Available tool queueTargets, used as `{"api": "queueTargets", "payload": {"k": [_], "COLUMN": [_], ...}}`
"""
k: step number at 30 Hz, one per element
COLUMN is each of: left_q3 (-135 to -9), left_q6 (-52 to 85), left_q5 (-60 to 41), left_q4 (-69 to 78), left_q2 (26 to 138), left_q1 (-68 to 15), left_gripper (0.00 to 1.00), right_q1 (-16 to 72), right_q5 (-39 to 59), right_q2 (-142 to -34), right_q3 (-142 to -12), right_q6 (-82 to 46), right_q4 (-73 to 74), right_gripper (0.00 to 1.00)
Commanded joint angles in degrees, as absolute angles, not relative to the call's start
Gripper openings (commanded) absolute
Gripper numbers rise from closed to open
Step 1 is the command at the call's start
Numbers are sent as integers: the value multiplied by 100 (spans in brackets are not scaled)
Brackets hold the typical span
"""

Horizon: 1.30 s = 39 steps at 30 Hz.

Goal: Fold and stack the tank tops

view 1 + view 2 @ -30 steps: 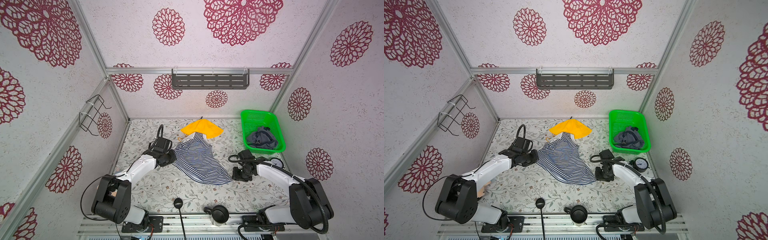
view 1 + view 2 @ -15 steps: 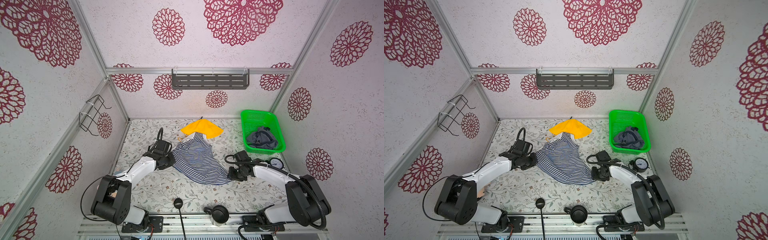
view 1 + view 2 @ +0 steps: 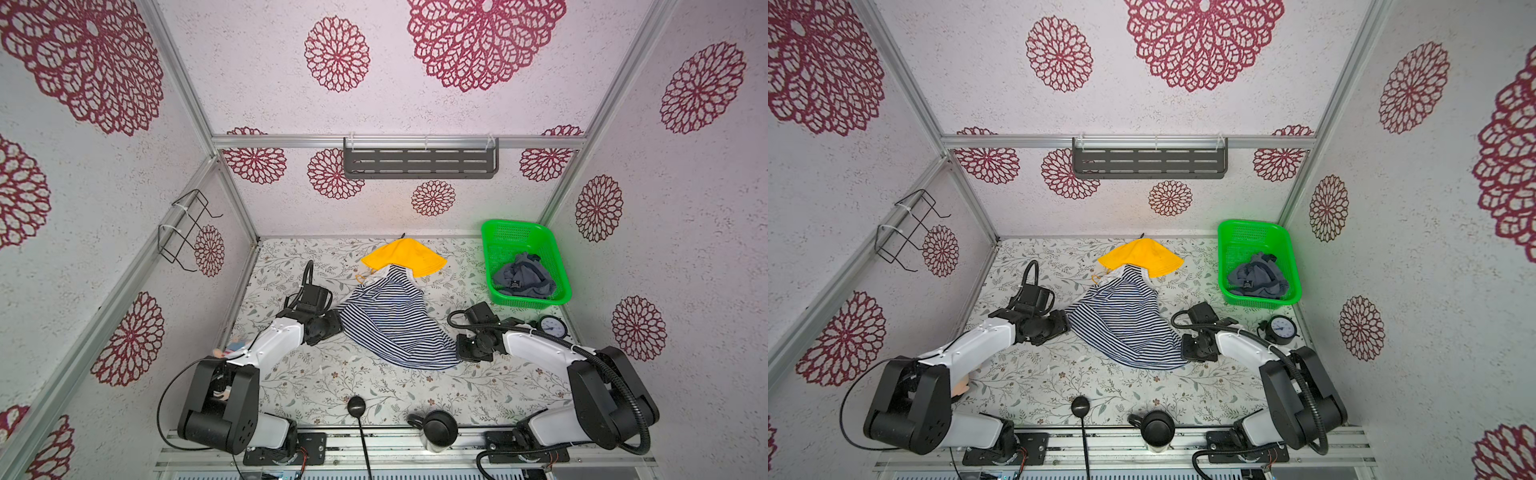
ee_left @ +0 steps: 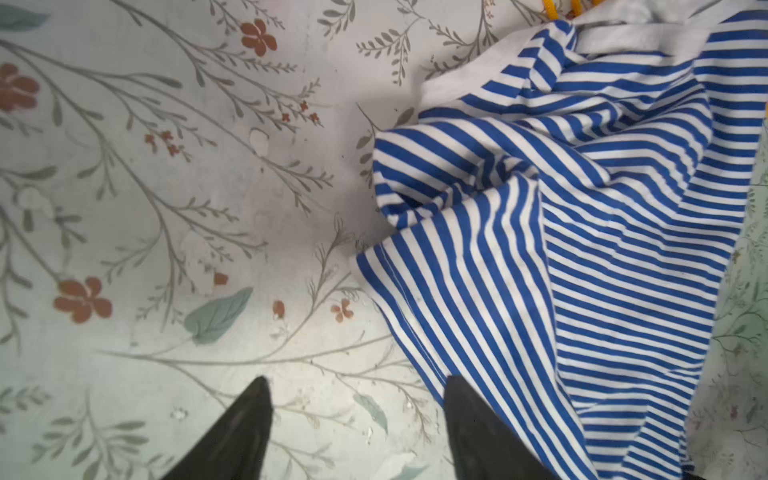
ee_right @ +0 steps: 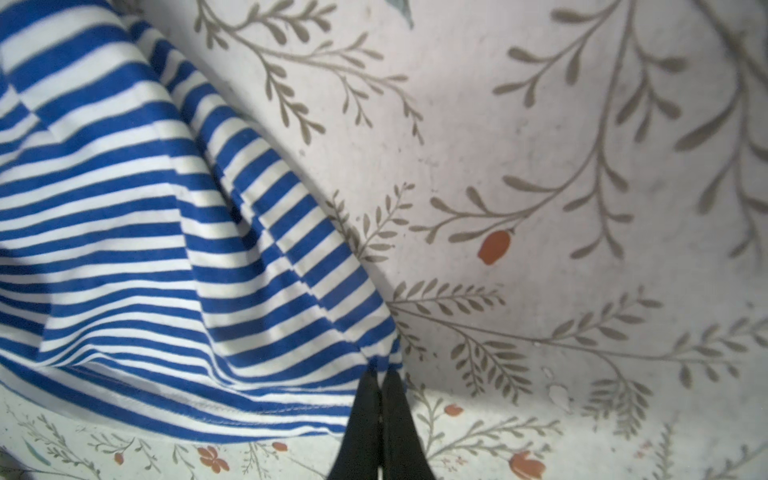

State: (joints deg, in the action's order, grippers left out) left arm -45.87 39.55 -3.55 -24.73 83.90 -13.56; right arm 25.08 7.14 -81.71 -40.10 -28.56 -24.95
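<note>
- A navy-and-white striped tank top (image 3: 395, 324) lies rumpled and unfolded in the middle of the floral tabletop (image 3: 332, 386). Its narrow strap end touches a yellow hat (image 3: 403, 257) toward the back wall, and its wide hem fans out toward the front.
- The left fingers (image 4: 249, 424) stand spread apart at the top's left edge, gripping nothing. In the left wrist view bare tabletop shows between them, and one finger sits right at the striped hem.
- The right fingers (image 5: 380, 390) are clenched on the hem corner at the top's front right. In the right wrist view the cloth bunches into pleats where it meets their tips.
- A second, slate blue-grey tank top (image 3: 523, 278) sits crumpled in a green basket (image 3: 515, 227) at the back right of the tabletop, well apart from the striped one.
- A small round clock (image 3: 552, 328) stands just beside the right arm, in front of the basket.
- A black mug (image 3: 436, 424) sits at the front edge, between the two arm bases.
</note>
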Motion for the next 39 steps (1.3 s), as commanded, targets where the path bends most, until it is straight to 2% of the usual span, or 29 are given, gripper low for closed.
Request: {"api": "queueTargets", "payload": {"k": [1, 5, 8, 14, 18, 23, 26, 28, 39], "left_q3": [-4712, -4986, -5062, -5124, -5132, -5116, -5115, -5109, -5250], "left_q6": [3608, 3313, 3214, 3126, 3141, 3254, 3382, 3476, 3961], "left_q5": [-384, -604, -701, -847, -918, -985, -985, -986, -1017], "left_q4": [-1796, -1646, -1612, -1516, -1469, -1617, -1916, -2177, -3999], "left_q2": [8808, 9244, 9435, 9791, 9900, 9757, 9568, 9382, 7638], "left_q1": [-1229, -1143, -1145, -1125, -1125, -1125, -1134, -1143, -1647], "left_gripper": [60, 57, 61, 60, 45, 15, 4, 0, 0], "right_q1": [2516, 2513, 2501, 2498, 2485, 2477, 2465, 2463, 2466], "right_q5": [519, 510, 500, 502, 483, 455, 446, 426, 424], "right_q2": [-8134, -8105, -8112, -8130, -8112, -8108, -8095, -8047, -7097], "right_q3": [-4080, -4051, -4052, -4078, -4092, -4122, -4185, -4254, -4946], "right_q6": [-2821, -2832, -2846, -2846, -2856, -2856, -2854, -2841, -2140], "right_q4": [-2662, -2680, -2681, -2705, -2725, -2751, -2790, -2850, -3816], "right_gripper": [0, 0, 0, 0, 0, 0, 0, 0, 0]}}
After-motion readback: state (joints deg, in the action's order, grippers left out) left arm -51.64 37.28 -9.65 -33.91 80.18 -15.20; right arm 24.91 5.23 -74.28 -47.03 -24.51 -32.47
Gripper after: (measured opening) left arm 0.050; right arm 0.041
